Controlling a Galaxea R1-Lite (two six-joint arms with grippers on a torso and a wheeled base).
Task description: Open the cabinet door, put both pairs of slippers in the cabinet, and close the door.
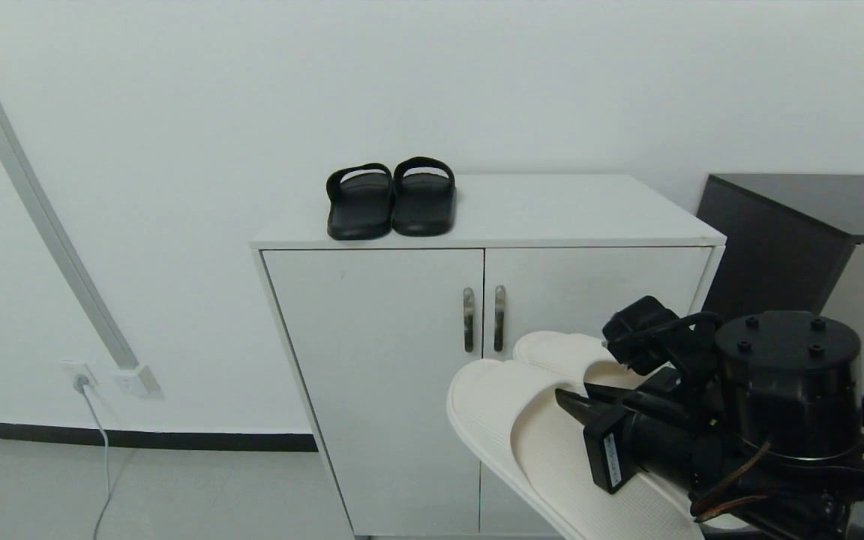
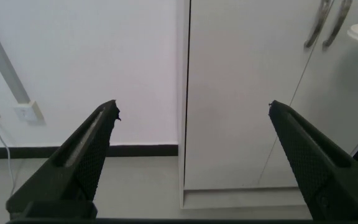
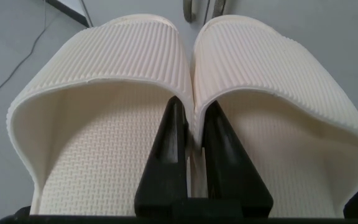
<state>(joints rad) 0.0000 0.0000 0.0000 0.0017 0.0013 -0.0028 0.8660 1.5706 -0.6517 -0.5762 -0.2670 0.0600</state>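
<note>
A white two-door cabinet stands against the wall with both doors shut and two metal handles at the middle. A pair of black slippers rests on its top, near the left front edge. My right gripper is low in front of the right door, shut on the inner edges of a pair of white slippers, one finger inside each slipper. My left gripper is open with nothing between its fingers, low and facing the cabinet's left front corner.
A dark cabinet stands just right of the white one. A grey conduit runs down the wall to an outlet with a cord hanging to the floor at the left. Bare floor lies left of the cabinet.
</note>
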